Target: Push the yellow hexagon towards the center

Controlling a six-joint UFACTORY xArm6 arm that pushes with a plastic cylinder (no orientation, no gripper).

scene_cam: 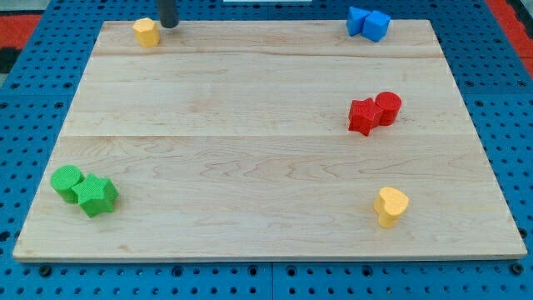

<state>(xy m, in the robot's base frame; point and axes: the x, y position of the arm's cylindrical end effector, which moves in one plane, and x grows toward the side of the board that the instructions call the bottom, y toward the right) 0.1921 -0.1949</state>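
Note:
The yellow hexagon (pixel 146 32) sits near the top left corner of the wooden board (pixel 266 158). My tip (pixel 169 25) is at the view's top, just right of the yellow hexagon and very close to it. A second yellow block, heart-shaped (pixel 391 206), lies at the lower right of the board.
Two blue blocks (pixel 368 23) touch each other at the top right. A red star (pixel 364 116) and a red cylinder (pixel 388 107) sit together at the right. A green cylinder (pixel 67 181) and a green star (pixel 97 196) sit together at the lower left.

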